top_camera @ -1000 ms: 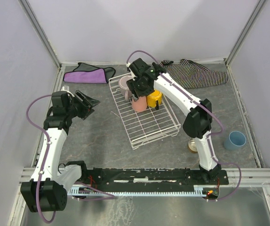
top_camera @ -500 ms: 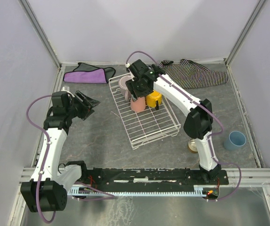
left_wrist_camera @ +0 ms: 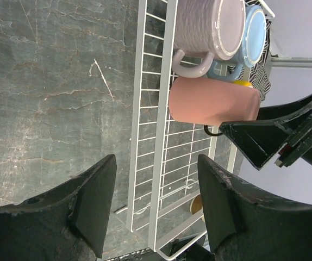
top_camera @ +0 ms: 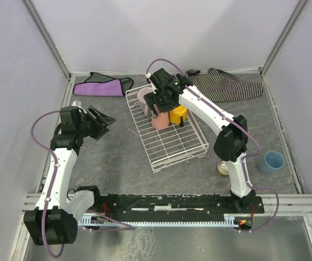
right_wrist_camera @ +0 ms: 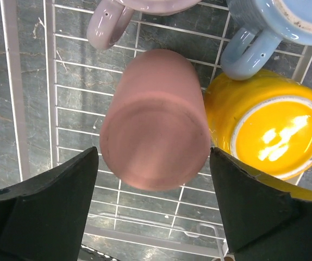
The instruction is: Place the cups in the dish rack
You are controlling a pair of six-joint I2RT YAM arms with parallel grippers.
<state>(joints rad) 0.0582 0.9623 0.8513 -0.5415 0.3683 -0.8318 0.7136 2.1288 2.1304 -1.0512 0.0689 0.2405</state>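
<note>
The white wire dish rack [top_camera: 173, 145] holds a pale pink mug [top_camera: 143, 96], a yellow mug [top_camera: 178, 113] and a salmon tumbler [top_camera: 160, 120]. In the right wrist view the salmon tumbler [right_wrist_camera: 156, 119] stands bottom-up on the rack wires [right_wrist_camera: 12, 81], next to the yellow mug [right_wrist_camera: 267, 130] and a light blue mug [right_wrist_camera: 278, 19]. My right gripper [right_wrist_camera: 153, 201] hangs over the tumbler, open, its fingers clear of both sides. My left gripper [top_camera: 103, 120] is open and empty, left of the rack. A blue tumbler [top_camera: 271, 161] and a small metal cup [top_camera: 223, 167] stand on the table at right.
A purple cloth [top_camera: 103, 85] lies at the back left and a striped cloth [top_camera: 226, 84] at the back right. Grey walls close the table on three sides. The right arm [top_camera: 210, 111] reaches across the rack's far end.
My right gripper's jaws have spread wider and let go of the salmon tumbler, which stays in the rack. The left arm has not moved.
</note>
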